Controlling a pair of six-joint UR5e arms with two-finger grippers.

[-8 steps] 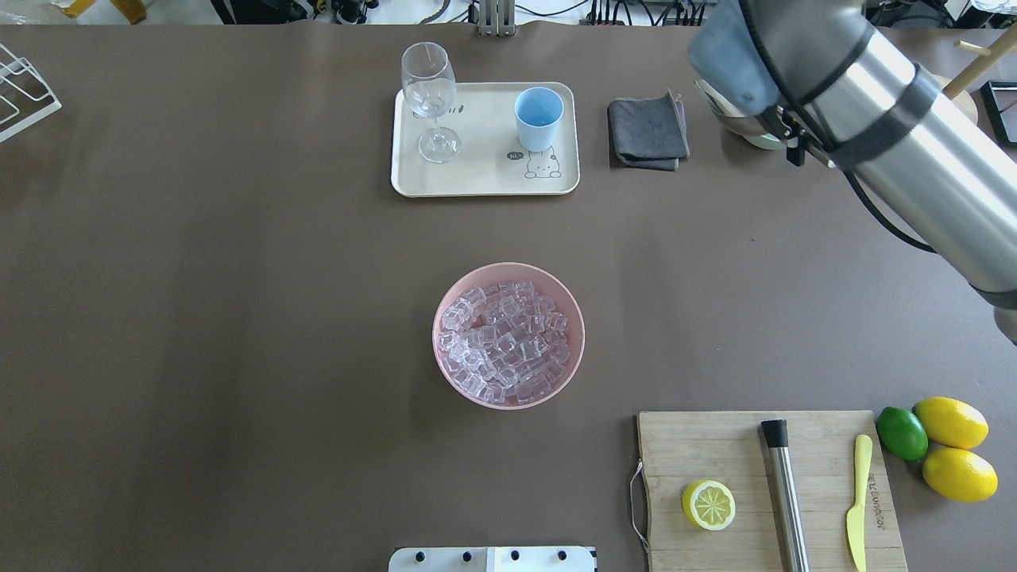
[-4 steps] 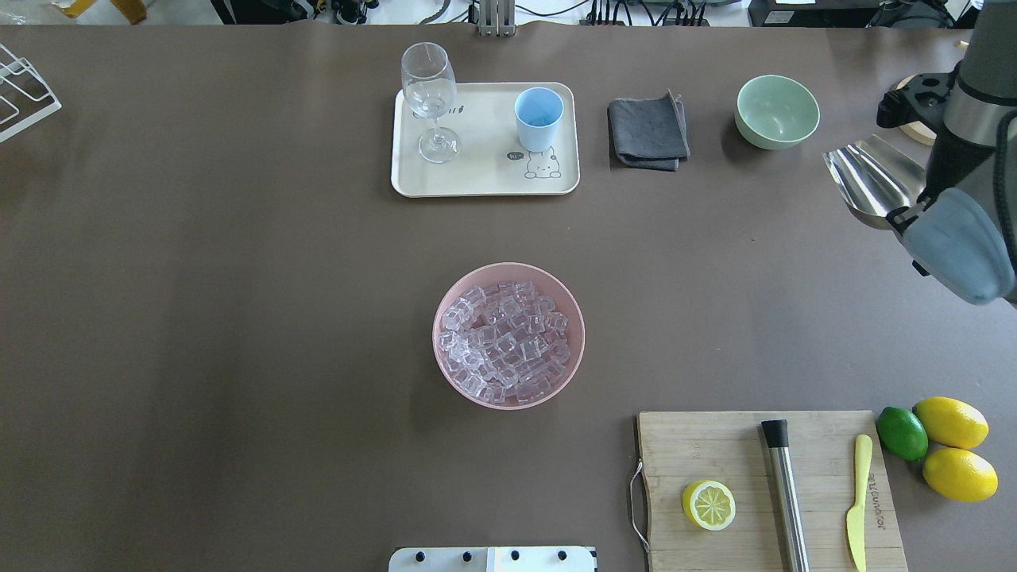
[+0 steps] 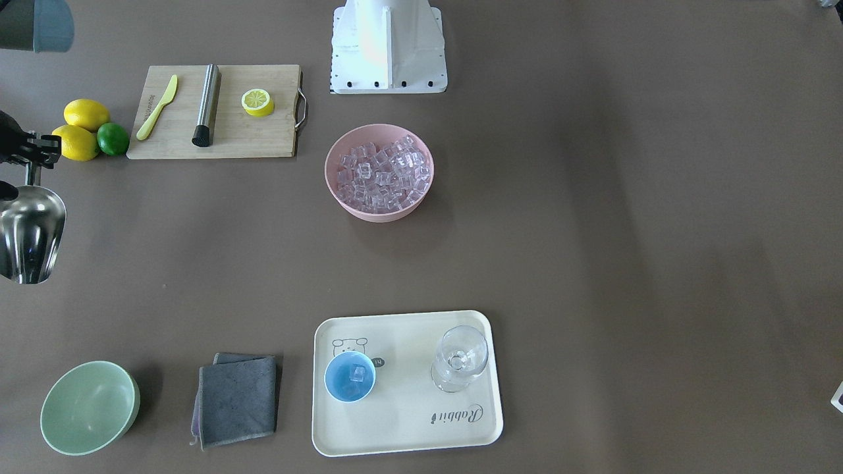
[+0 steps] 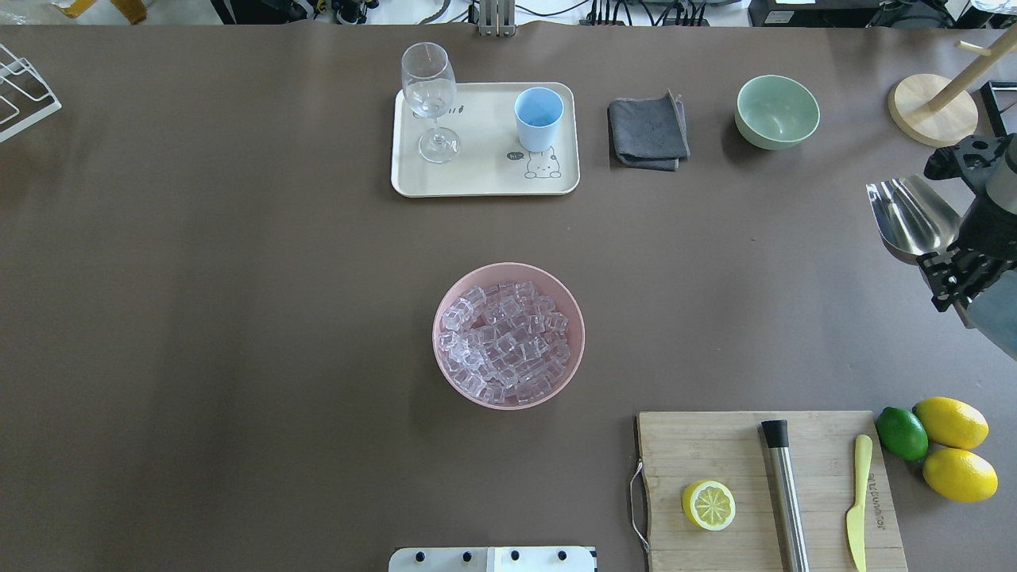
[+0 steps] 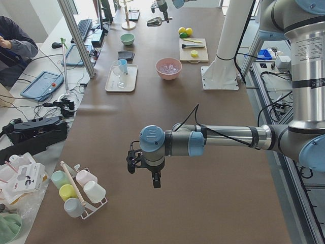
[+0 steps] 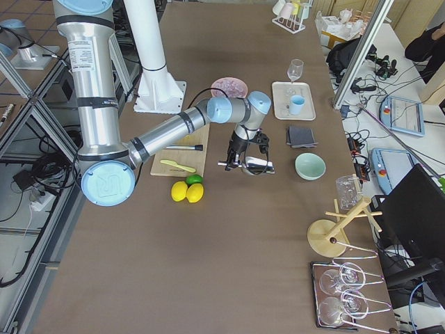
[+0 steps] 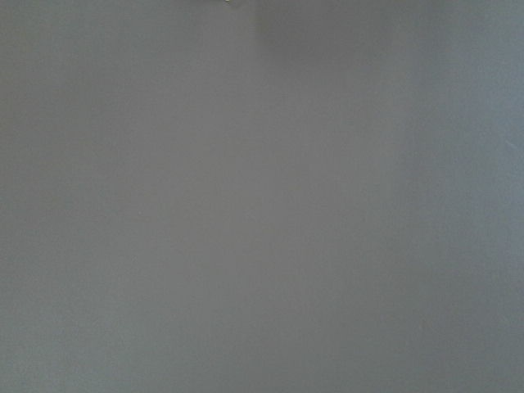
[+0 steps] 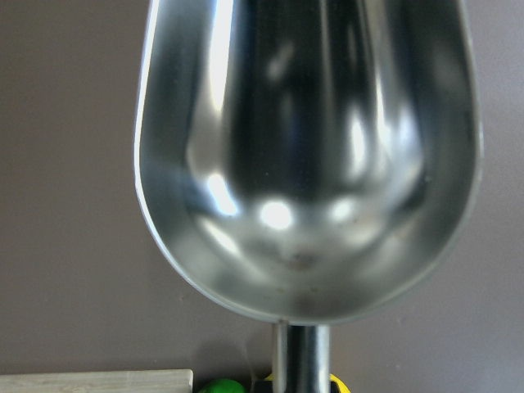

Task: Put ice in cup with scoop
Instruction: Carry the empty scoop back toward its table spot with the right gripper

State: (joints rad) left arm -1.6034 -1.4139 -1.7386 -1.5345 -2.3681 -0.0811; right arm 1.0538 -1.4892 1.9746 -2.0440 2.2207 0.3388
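My right gripper [image 4: 953, 274] is shut on the handle of the shiny steel scoop [image 4: 910, 214], held above the table at the right edge. The scoop's trough is empty in the right wrist view [image 8: 307, 155] and also shows in the front view [image 3: 29, 237]. The ice [image 4: 508, 338] fills a pink bowl [image 4: 574, 349] at the table's middle. The light-blue cup [image 4: 539, 117] stands on a cream tray [image 4: 485, 179]; one cube [image 3: 357, 374] lies inside it. My left gripper [image 5: 144, 170] shows only in the left side view, over bare table, and I cannot tell its state.
A wine glass [image 4: 430, 95] stands on the tray beside the cup. A grey cloth [image 4: 647, 131] and a pale green bowl [image 4: 777, 111] lie to the tray's right. A cutting board [image 4: 763, 488] bears a lemon half, a steel cylinder and a knife; lemons and a lime [image 4: 902, 433] lie beside it.
My right arm has swung away from over the green bowl to the table's right edge. The scoop has moved right and nearer the robot with it.
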